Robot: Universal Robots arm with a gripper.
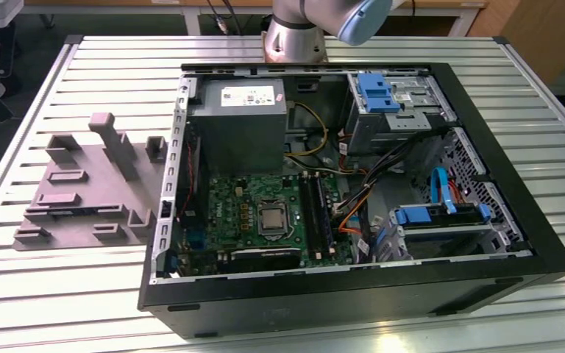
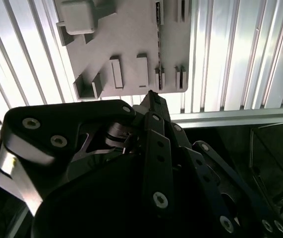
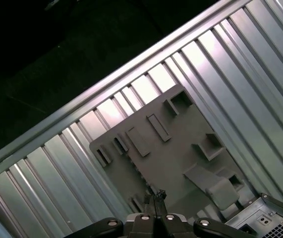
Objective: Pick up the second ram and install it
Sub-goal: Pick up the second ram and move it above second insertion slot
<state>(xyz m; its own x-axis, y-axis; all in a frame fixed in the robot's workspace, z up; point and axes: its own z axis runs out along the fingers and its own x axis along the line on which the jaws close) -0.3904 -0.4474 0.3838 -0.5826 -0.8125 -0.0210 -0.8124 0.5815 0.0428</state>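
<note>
The second ram (image 2: 157, 39) is a thin dark stick standing on edge in a slot of the mauve-grey fixture (image 2: 126, 34). In the exterior view it shows as a dark line (image 1: 71, 211) on that fixture (image 1: 86, 191), at the exterior view's left of the open computer case (image 1: 361, 294). My gripper (image 2: 152, 95) hangs well above the fixture. Its fingertips are together with nothing between them, in line with the near end of the stick. In the first wrist view the gripper (image 3: 156, 194) sits just off the stick's notched edge (image 3: 140, 174).
Inside the case lies the green motherboard (image 1: 233, 206), with long black socket rails (image 1: 318, 209) beside the processor socket. Cables, blue drive brackets (image 1: 379, 92) and a power supply (image 1: 238, 118) crowd the case. The slatted metal table (image 1: 115, 66) surrounds everything.
</note>
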